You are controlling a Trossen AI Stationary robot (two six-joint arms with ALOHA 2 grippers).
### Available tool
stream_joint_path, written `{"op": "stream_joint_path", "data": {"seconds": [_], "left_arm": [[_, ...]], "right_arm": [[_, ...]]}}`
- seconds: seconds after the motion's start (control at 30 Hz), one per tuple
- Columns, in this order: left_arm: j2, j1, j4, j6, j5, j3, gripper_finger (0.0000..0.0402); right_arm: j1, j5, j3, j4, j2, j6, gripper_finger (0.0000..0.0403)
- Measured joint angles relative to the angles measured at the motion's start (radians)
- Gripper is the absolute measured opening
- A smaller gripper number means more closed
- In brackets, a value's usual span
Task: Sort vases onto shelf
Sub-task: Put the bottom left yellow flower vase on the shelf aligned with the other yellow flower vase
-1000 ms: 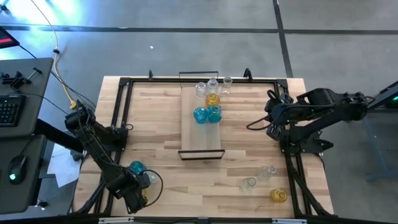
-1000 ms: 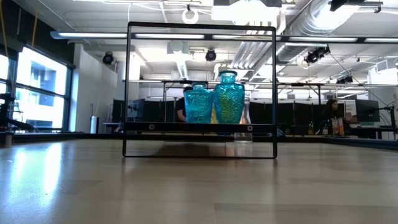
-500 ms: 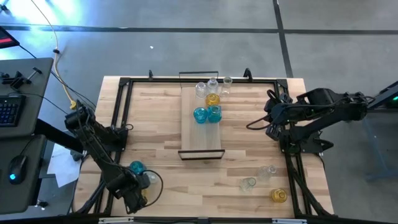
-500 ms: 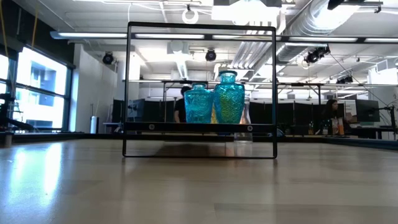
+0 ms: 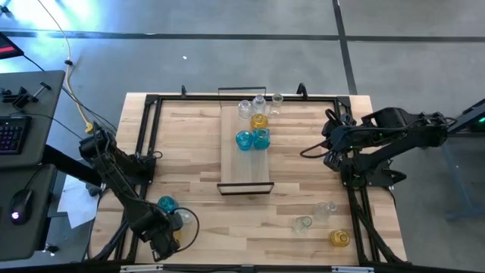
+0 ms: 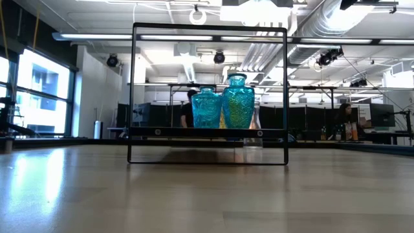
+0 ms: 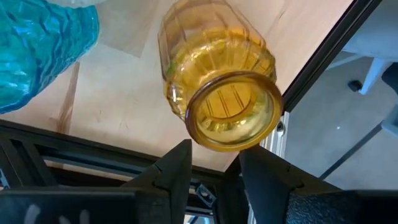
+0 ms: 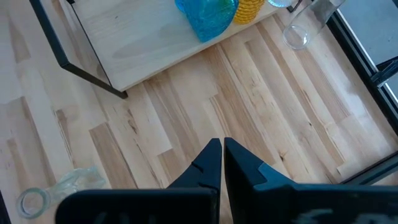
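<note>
The shelf [image 5: 245, 163] is a light board with black end frames in the table's middle. On its far half stand two teal vases [image 5: 252, 139], an amber vase [image 5: 259, 121] and clear vases [image 5: 245, 108]. The low view shows the teal pair [image 6: 223, 103] inside the shelf's frame [image 6: 134, 90]. My left gripper [image 5: 164, 244] is at the near-left corner and open. Its fingertips [image 7: 214, 155] stand just short of the mouth of an amber vase [image 7: 217, 81], beside a teal vase [image 5: 165, 203]. My right gripper [image 8: 222, 149] hangs shut over the table's right side. My left gripper comes at the amber vase from its mouth end, and the rim [image 7: 233, 144] lies right against the tips of both fingers [image 7: 180, 155]. Whether they touch the rim, I cannot tell. Its belly points away from the fingers toward the wooden tabletop.
Two clear vases [image 5: 314, 216] and an amber vase [image 5: 339, 238] lie near the table's near-right corner. A clear vase [image 5: 276, 99] stands by the shelf's far end. A black metal frame [image 5: 148, 136] runs round the table's edges. Bare wood [image 5: 189, 152] lies left of the shelf.
</note>
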Motion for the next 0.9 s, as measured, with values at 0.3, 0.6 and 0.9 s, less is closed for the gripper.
{"op": "stream_joint_path", "data": {"seconds": [0.3,0.6,0.9], "left_arm": [[-0.03,0.007,0.028,-0.012,0.001,0.0,0.0185],[-0.069,0.016,-0.013,-0.044,-0.049,0.0,0.0251],[-0.069,0.053,-0.008,-0.043,-0.081,0.0,0.0255]], "right_arm": [[0.0,0.0,0.0,0.0,0.0,-0.006,0.0],[0.0,0.007,0.0,-0.001,0.0,-0.025,0.0],[0.0,0.007,0.0,-0.001,0.0,-0.027,0.0]]}}
